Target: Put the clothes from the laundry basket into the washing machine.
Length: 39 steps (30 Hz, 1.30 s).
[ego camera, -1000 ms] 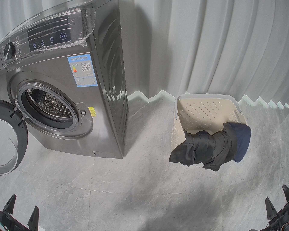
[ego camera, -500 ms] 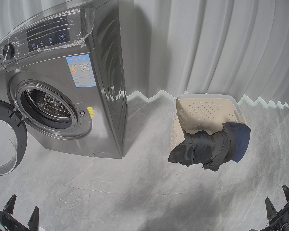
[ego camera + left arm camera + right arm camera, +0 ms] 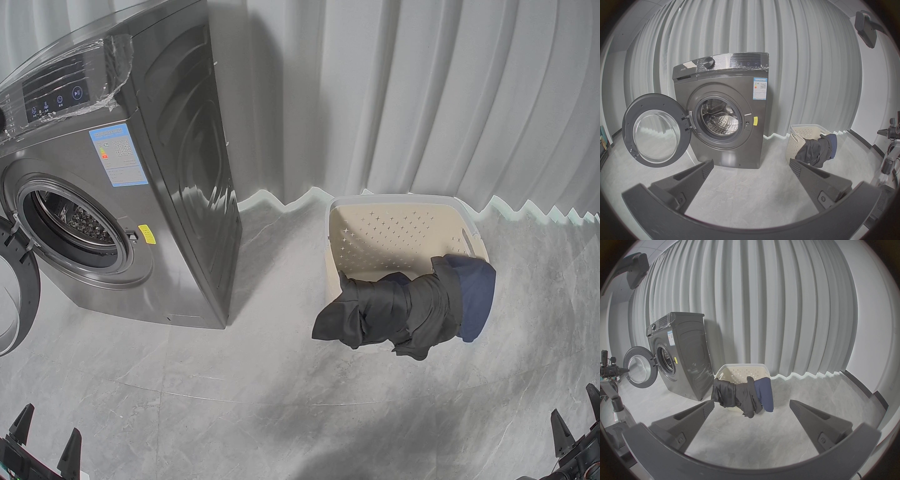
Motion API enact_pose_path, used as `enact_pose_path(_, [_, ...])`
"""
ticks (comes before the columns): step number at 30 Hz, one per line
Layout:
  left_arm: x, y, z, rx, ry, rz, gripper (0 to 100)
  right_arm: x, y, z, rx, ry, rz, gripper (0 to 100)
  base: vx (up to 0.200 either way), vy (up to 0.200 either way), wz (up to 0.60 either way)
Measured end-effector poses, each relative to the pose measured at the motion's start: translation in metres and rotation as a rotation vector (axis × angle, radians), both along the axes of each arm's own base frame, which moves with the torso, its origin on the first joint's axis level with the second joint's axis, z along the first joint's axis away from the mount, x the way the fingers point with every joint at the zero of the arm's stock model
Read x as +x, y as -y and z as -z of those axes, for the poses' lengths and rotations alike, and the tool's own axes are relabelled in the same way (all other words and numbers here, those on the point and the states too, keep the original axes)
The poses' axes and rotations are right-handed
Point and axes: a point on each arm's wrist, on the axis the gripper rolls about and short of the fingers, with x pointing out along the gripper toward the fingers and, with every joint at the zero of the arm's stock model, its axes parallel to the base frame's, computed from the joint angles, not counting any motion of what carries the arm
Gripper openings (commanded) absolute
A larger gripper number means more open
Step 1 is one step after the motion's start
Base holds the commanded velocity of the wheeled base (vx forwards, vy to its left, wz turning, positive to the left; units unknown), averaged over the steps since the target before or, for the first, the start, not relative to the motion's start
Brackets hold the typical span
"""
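A grey washer [image 3: 125,206] is seen at the left on a grey floor [image 3: 250,387], its round door [image 3: 15,294] swung open and the drum exposed. A cream basket [image 3: 400,231] is set well apart to its right, before a white curtain [image 3: 406,94]. Dark clothes [image 3: 387,309] and a blue garment [image 3: 476,294] are draped over the basket's near rim. The left gripper [image 3: 49,431] and right gripper [image 3: 575,412] are held nearest the viewer, fingers spread, nothing grasped.

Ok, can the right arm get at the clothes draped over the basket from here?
Probably not yet. Only bare floor lies between the open right gripper and the clothes hanging over the near rim of the laundry basket, but the gap looks beyond reach; drive closer first.
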Motion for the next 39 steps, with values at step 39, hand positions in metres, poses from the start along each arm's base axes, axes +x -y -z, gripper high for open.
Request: enact_pose_path(39, [0.0, 0.0, 0.0, 0.0, 0.0, 0.0, 100, 0.0001, 0.0, 0.0, 0.0, -0.001, 0.0, 100, 0.015, -0.046, 0.0])
